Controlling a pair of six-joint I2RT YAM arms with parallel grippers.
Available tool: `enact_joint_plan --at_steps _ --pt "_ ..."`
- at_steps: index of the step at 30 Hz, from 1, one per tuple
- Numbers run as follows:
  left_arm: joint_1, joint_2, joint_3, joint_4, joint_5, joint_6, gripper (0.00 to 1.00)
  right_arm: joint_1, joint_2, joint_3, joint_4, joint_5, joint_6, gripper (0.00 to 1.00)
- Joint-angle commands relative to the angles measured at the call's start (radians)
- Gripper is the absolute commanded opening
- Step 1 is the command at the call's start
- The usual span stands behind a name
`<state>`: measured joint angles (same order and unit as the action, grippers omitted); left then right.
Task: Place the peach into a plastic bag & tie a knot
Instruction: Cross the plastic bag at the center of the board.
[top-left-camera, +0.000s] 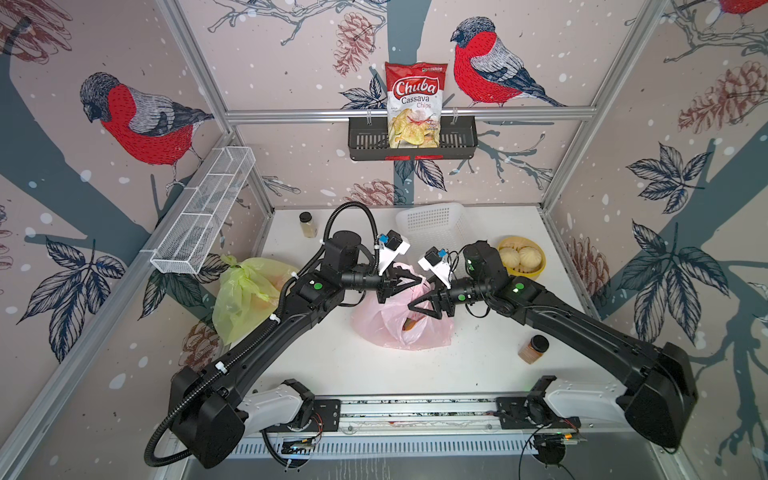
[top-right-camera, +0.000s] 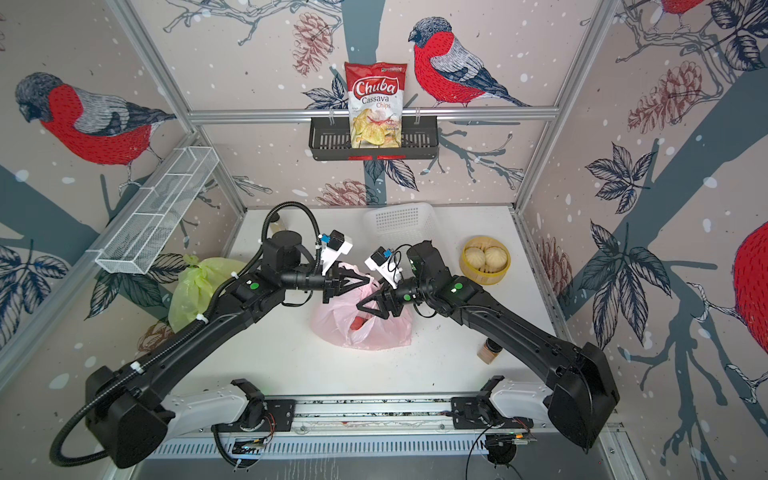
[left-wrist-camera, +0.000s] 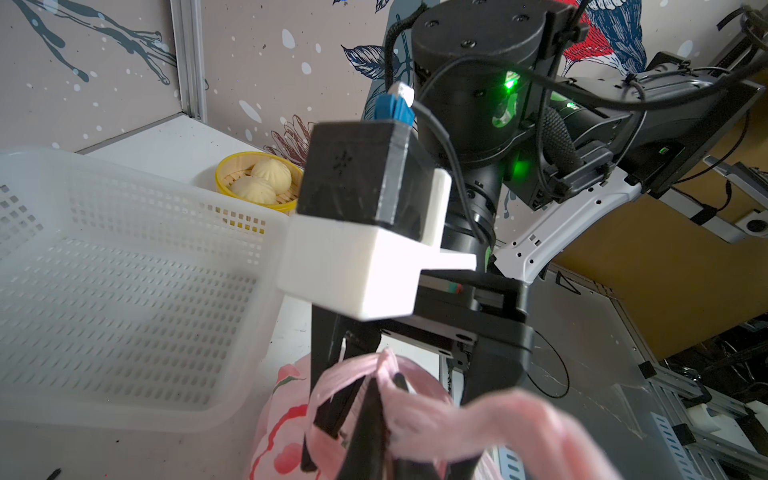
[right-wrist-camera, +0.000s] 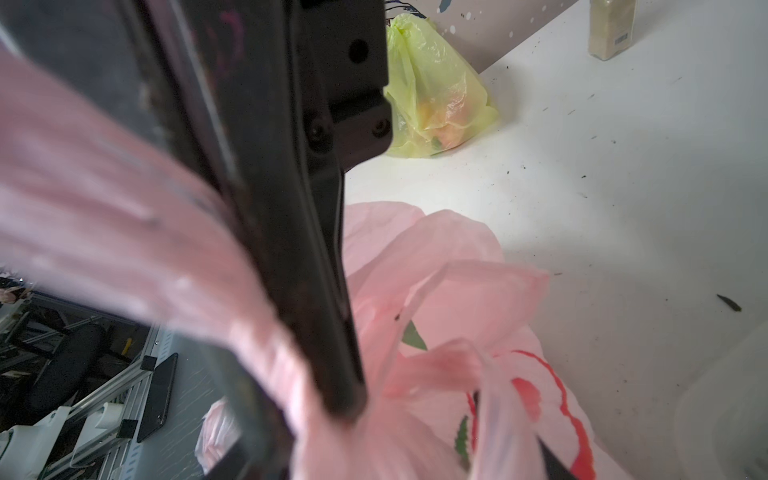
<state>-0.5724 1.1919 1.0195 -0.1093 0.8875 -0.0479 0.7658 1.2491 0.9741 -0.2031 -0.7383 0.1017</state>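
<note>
While slumped in the middle of the white table (top-left-camera: 478, 374), shows up as a pink plastic bag (top-left-camera: 386, 332) with the peach (top-left-camera: 410, 323) inside, an orange-red shape behind the film in both top views. Reaching in from the left: the left pincer (top-left-camera: 419, 283), clamped tight on a twisted pink handle (left-wrist-camera: 436, 415) of that bag and holding it up above the bag's body. Reaching in from the right: the right pincer (top-left-camera: 410, 308), jaws well apart in the left wrist view, straddling the same pinched handle. Blurred close to the right wrist camera: more pink film draped beside one dark finger (right-wrist-camera: 316, 291). Elsewhere on the table: a tied yellow-green bag (top-left-camera: 245, 299) by the left wall, a white basket (top-left-camera: 436, 224) at the back, a yellow steamer (top-left-camera: 521, 257) with two buns near the basket, a brown jar (top-left-camera: 534, 349) close to the right arm, a pale jar (top-left-camera: 308, 224) at the back left. Hangs on the back wall: a black shelf (top-left-camera: 361, 141) carrying a chips bag (top-left-camera: 415, 104).
</note>
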Motion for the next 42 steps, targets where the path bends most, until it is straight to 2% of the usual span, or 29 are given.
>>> enact_joint_plan --at_steps 1,6,9,13,28,32,39,42 --pt "0.002 -0.004 -0.002 0.039 0.01 0.003 0.0 0.001 -0.02 0.006 -0.003 0.014 0.01 0.76" --pt "0.002 -0.005 -0.002 0.039 0.017 0.005 0.0 -0.064 -0.085 -0.021 0.059 -0.012 0.066 0.92" --pt "0.003 -0.007 -0.004 0.038 0.015 0.006 0.0 -0.094 -0.125 -0.043 0.106 -0.048 0.093 0.95" --pt "0.002 -0.01 -0.004 0.037 0.017 0.005 0.0 -0.095 -0.128 -0.049 0.109 -0.044 0.093 0.93" --pt "0.003 -0.005 -0.001 0.038 0.021 0.003 0.0 -0.066 -0.022 -0.009 0.088 -0.088 0.064 0.55" --pt "0.003 -0.005 -0.001 0.037 0.022 0.003 0.0 -0.059 -0.003 -0.003 0.075 -0.084 0.056 0.39" --pt "0.002 -0.006 -0.001 0.039 0.022 -0.001 0.0 -0.039 0.03 0.007 0.061 -0.079 0.051 0.29" --pt "0.002 -0.005 -0.005 0.042 0.018 -0.006 0.0 -0.028 0.038 0.018 0.061 -0.076 0.051 0.18"
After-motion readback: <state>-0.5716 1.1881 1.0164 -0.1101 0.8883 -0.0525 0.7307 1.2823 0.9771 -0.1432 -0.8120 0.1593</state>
